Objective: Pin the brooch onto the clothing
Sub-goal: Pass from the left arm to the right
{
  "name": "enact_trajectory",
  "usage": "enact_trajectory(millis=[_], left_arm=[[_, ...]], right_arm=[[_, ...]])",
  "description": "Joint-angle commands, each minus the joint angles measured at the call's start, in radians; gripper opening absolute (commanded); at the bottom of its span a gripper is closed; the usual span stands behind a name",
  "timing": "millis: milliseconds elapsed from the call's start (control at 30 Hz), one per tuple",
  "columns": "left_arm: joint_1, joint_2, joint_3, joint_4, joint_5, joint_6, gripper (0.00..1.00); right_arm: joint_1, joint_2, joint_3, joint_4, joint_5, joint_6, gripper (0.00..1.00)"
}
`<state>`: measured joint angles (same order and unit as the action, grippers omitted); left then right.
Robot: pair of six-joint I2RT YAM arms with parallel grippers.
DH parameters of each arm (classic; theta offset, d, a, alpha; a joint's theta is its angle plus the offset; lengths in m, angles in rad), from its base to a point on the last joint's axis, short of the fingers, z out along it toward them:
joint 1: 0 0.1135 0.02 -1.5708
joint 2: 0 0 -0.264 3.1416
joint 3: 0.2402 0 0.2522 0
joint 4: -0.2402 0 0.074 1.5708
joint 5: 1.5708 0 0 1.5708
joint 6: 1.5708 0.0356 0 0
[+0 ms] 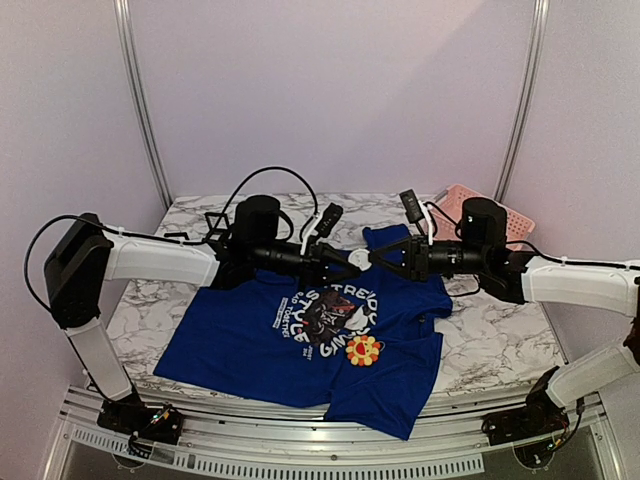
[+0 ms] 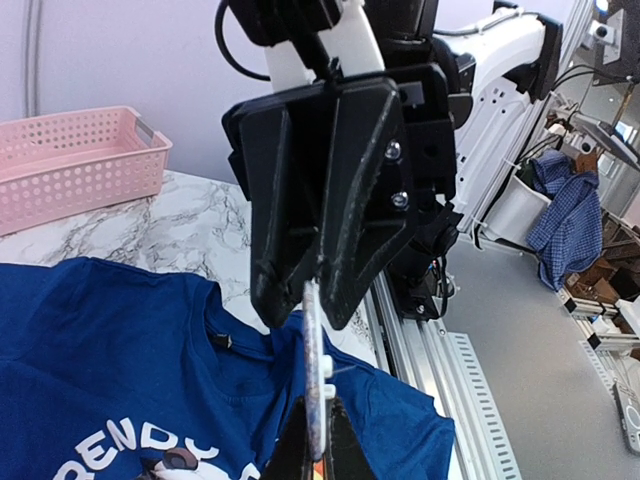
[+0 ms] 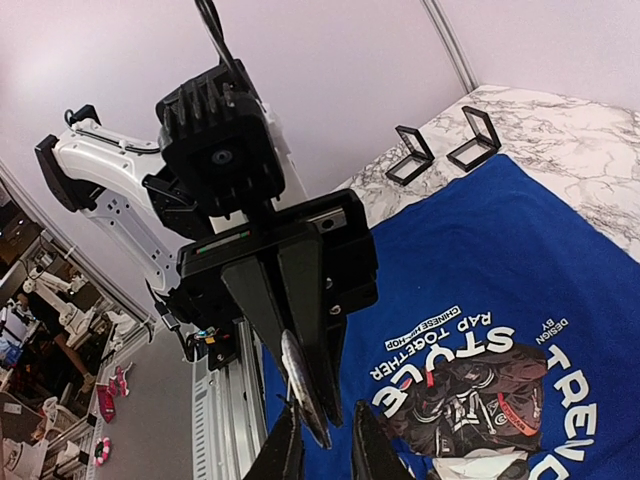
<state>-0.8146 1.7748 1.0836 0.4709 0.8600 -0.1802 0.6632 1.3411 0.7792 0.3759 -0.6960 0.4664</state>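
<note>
Brooch (image 1: 363, 350) (small yellow-red flower pin) is lying on royal-blue panda tee (image 1: 230, 340); we're judging pinning undone. L gripper (image 2: 318, 445) is clamping thin pale piece (image 2: 316, 350); can't tell R gripper (image 3: 320, 445) grip.

Robotics laboratory cell. A marble-patterned worktop (image 1: 500, 345) stands inside plain pale wall panels (image 1: 330, 90) joined by aluminium posts (image 1: 140, 110). A slotted aluminium rail (image 1: 250, 466) carries two white robot arms (image 1: 160, 258). The left wrist view shows grey floor (image 2: 540, 380) and cluttered workstations (image 2: 605, 140) beyond.

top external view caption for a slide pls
The left end effector and right end effector meet above a royal blue panda-print T-shirt, a small yellow-orange-red flower brooch lying on it.
</note>
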Motion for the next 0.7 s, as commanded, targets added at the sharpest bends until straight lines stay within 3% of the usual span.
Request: enact_trajectory(millis=[0,133,233,333,400,500,667], left_arm=[[-0.015,0.009,0.015,0.031,0.013,-0.003,0.00],[-0.015,0.008,0.012,0.031,0.013,-0.002,0.00],[-0.015,0.007,0.011,0.003,0.014,0.018,0.01],[-0.006,-0.005,0.007,-0.075,0.021,0.093,0.45],[0.003,-0.015,0.009,-0.148,0.026,0.156,0.57],[0.011,-0.029,0.012,-0.256,0.002,0.249,0.63],[0.011,-0.040,0.019,-0.345,-0.140,0.366,0.63]], right_arm=[[0.006,0.035,0.034,-0.003,-0.026,-0.005,0.13],[0.006,0.035,0.034,-0.007,-0.027,-0.012,0.00],[0.007,0.010,0.042,-0.062,-0.003,-0.032,0.00],[0.006,-0.022,0.063,-0.189,0.035,-0.087,0.00],[0.007,-0.049,0.074,-0.278,0.089,-0.122,0.00],[0.006,-0.083,0.070,-0.350,0.166,-0.138,0.00],[0.006,-0.078,0.076,-0.402,0.361,-0.067,0.00]])
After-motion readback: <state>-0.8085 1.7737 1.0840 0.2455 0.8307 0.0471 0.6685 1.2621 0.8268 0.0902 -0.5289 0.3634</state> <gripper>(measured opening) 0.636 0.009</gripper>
